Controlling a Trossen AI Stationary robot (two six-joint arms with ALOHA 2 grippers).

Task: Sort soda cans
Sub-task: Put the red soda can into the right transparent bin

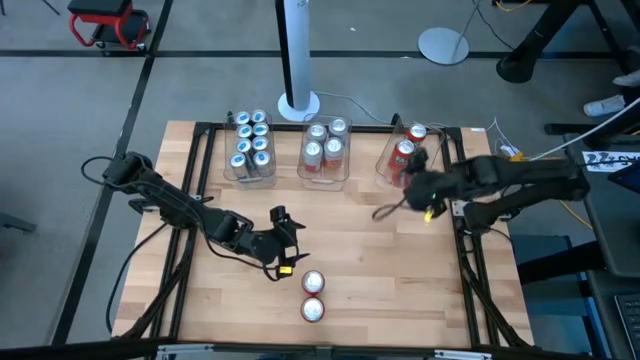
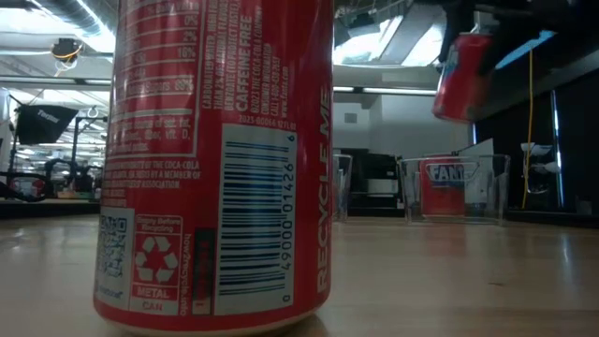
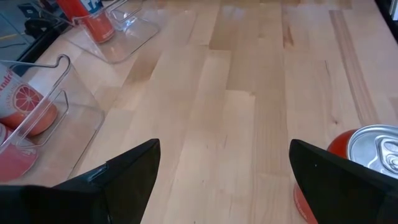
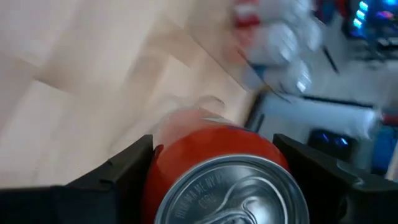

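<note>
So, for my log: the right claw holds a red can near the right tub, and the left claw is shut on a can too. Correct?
Not quite. The left claw is open and empty, as the left wrist view shows. The right claw does hold a red can near the right tub.

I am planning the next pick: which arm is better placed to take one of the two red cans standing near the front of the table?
Left. The left gripper is open and empty, close to the two red cans. The right gripper is shut on a red can beside the right tub, farther away.
</note>
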